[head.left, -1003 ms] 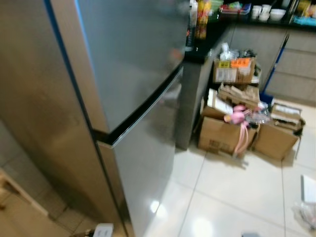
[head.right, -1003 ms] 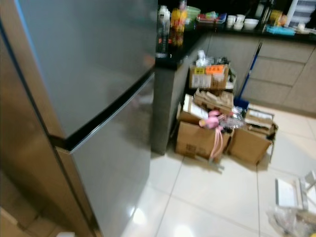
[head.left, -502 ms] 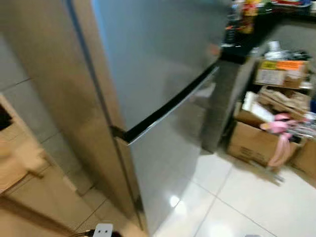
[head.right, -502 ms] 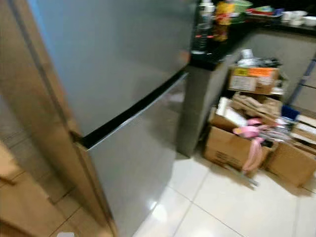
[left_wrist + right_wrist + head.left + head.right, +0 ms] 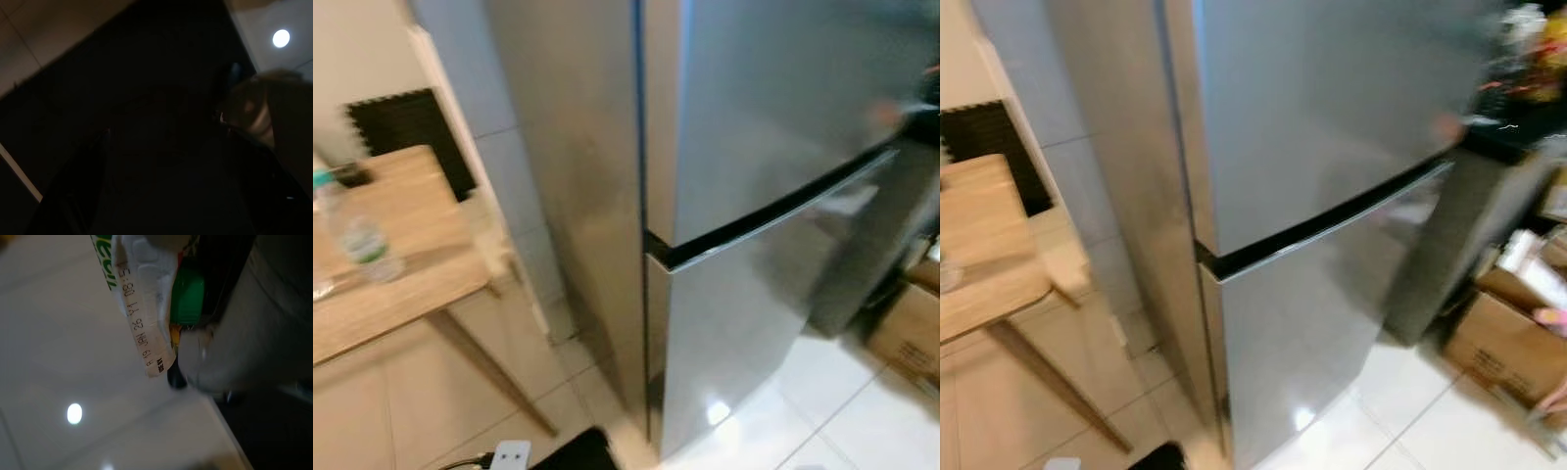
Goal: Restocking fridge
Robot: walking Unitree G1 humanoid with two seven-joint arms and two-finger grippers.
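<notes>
The fridge (image 5: 773,196), a two-door stainless unit with both doors closed and a dark seam between them, now sits centre and right in the head views, where a second ago it lay to the left with the kitchen corner beyond; the whole picture has slid, so the camera has turned to the robot's left while the things themselves stay put. That turn brings a wooden table (image 5: 401,284) into view on the left, carrying a clear plastic bottle (image 5: 357,240), with a black foam mat (image 5: 406,132) leaning on the wall behind it. For the task, this reads as the robot squaring up to the fridge with the door not yet opened. The right wrist view looks along a carton (image 5: 146,298) with a green cap (image 5: 188,296) and a printed date strip, seemingly held in the right gripper, though its fingers cannot be made out, so the grip is a judgement. The left wrist view is nearly black; whether that gripper is spread or pressed together cannot be told. A cardboard box (image 5: 1503,343) stands on the floor tiles (image 5: 1400,411) to the right of the fridge, and the table's leg stands near its left side, which may crowd the approach.
</notes>
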